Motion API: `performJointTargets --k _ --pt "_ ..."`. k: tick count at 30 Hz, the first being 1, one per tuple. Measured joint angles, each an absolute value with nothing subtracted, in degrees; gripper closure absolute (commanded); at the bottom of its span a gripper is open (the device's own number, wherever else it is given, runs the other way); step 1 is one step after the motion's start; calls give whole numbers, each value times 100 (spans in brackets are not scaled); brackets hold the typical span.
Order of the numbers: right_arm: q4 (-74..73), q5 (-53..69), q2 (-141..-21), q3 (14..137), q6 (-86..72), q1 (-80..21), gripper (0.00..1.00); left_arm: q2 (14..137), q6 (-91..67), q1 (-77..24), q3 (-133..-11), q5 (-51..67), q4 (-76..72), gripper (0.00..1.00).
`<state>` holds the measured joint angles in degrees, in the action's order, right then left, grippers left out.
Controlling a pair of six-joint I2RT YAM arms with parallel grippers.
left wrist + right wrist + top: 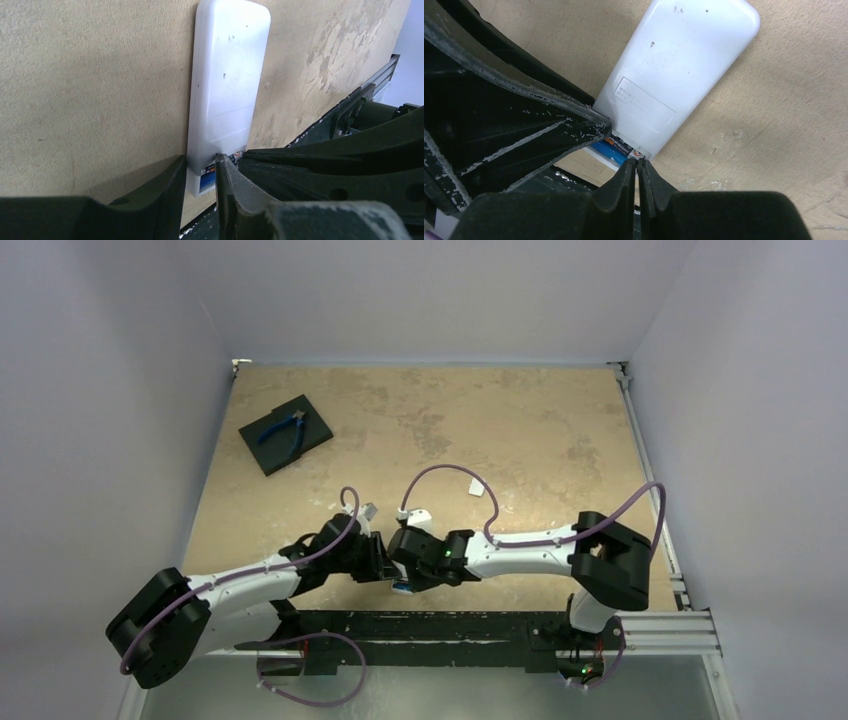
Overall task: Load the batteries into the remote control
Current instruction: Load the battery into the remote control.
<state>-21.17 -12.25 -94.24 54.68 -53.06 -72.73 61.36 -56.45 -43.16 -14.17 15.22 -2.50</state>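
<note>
At the near edge of the tan table (500, 420), the remote control (225, 75) lies face down with its plain white back up, its far end pointing away across the board. Its near end is uncovered, and no lid shows over the battery compartment.

The left gripper (200, 164) stands partly open at that end, one finger beside the handset's edge and the other across its back. Whether it is pressing the handset down cannot be told. The right gripper (638, 164) has its fingers drawn almost together with nothing seen between them, the tips set at the corner of the open end.

A blue battery (616, 146) lies in the compartment, seemingly seated or nearly so. The dark battery cannot be made out for certain, though a small speck at the right fingertips may be its end.

On this showing the job looks well along. One cell is in, the second is either going in or needs a last push, and the compartment is not yet closed.
</note>
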Motion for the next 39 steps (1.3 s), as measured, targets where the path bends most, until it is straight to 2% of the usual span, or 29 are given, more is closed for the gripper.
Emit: performJointTargets --k 21,39 --pt "-3669 -1400 -10366 6853 -5000 -7314 87 6114 -5647 -4287 -1186 1627 -683 74" --pt "-4003 -1452 -10560 7168 -4873 -7319 83 5931 -5662 -4289 -1048 1678 -792 74"
